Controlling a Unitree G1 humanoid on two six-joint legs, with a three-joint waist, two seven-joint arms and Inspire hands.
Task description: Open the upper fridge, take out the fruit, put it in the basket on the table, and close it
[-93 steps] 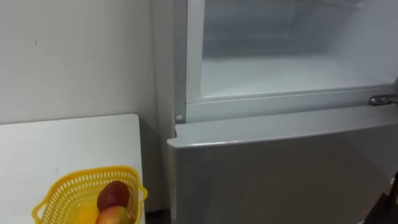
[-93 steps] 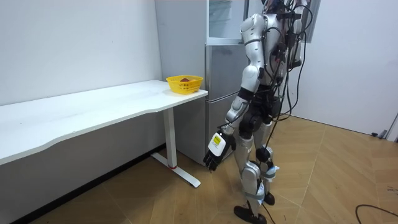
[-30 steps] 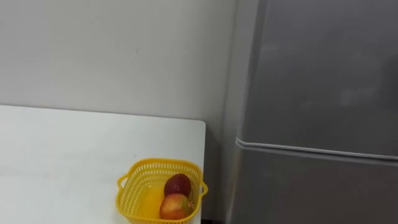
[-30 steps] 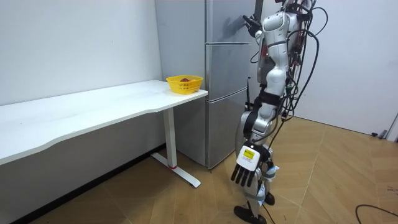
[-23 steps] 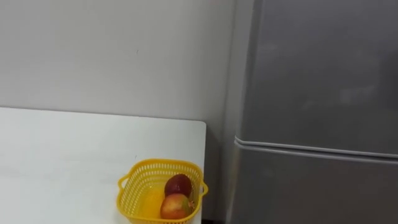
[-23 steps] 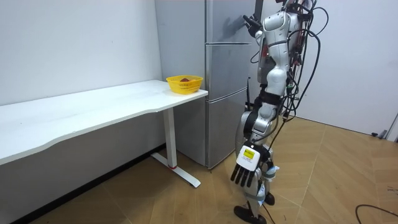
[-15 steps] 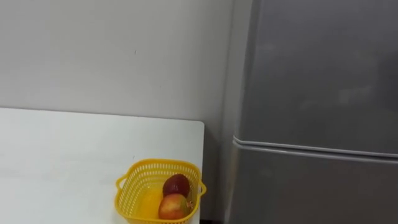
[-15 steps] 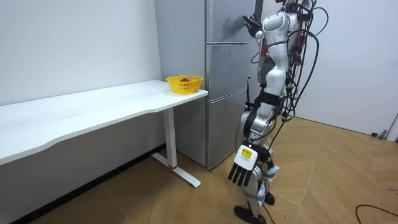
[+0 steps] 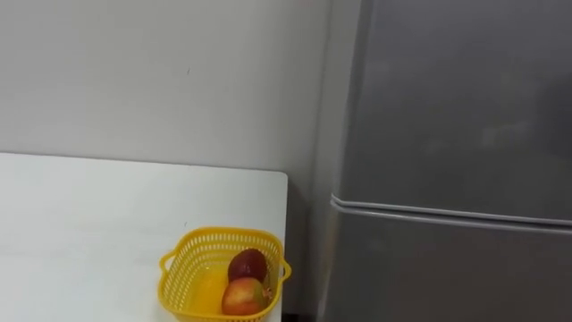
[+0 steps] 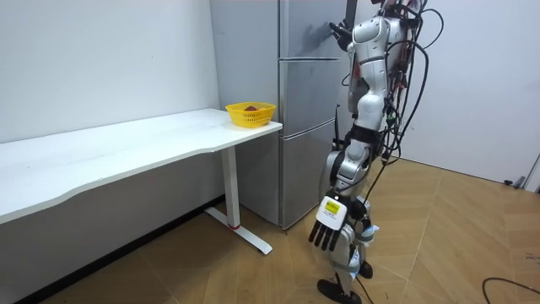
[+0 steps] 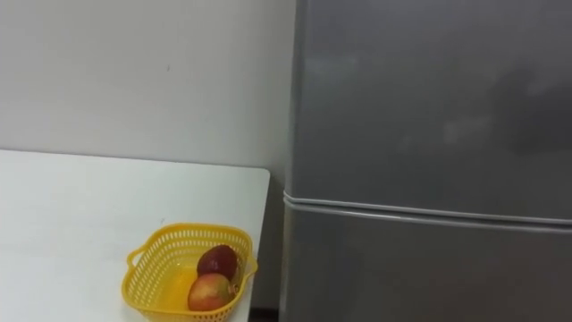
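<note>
Fridge [image 9: 447, 134] doors closed. Yellow basket [image 9: 189, 243] holding fruit [image 9: 248, 266] on white table [image 9: 89, 215] at left. Left hand [image 10: 329, 230] hangs low, fingers straight, released. Right hand [image 10: 338, 32] raised by upper door, grip cannot tell.

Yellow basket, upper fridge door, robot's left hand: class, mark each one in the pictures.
yellow basket [image 9: 222, 233], left eye view, on its back rim.
upper fridge door [image 9: 456, 98], left eye view, on the door's flat front.
left hand [image 10: 327, 228], room view, on the back of the hand.
</note>
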